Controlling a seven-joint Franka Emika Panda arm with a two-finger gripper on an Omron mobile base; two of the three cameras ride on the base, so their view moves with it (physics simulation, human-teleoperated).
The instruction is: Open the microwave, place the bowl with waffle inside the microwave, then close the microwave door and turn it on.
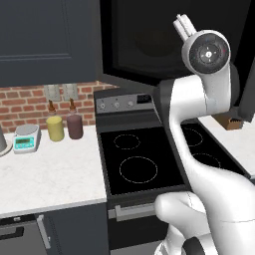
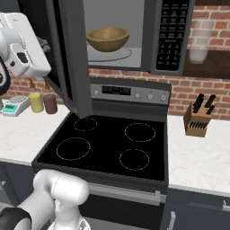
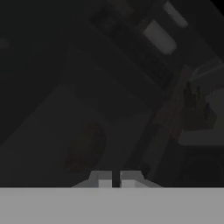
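Against microwave door [image 2: 72, 58], hand [image 3: 112, 177] fingers together

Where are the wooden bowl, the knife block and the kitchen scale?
bowl [image 2: 108, 39], right base view, its outer wall.
knife block [image 2: 196, 122], right base view, its wooden front.
kitchen scale [image 1: 26, 137], left base view, its top plate.

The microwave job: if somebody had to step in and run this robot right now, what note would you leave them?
Gripper: shut, holding nothing, right up against the dark glass of the microwave door.
Microwave: above the stove, door partly open.
Bowl: already inside, on the turntable. I cannot see the waffle from here.
Done: door opened, bowl placed inside.
Left: swing the door fully shut, then press a button on the panel to start it.
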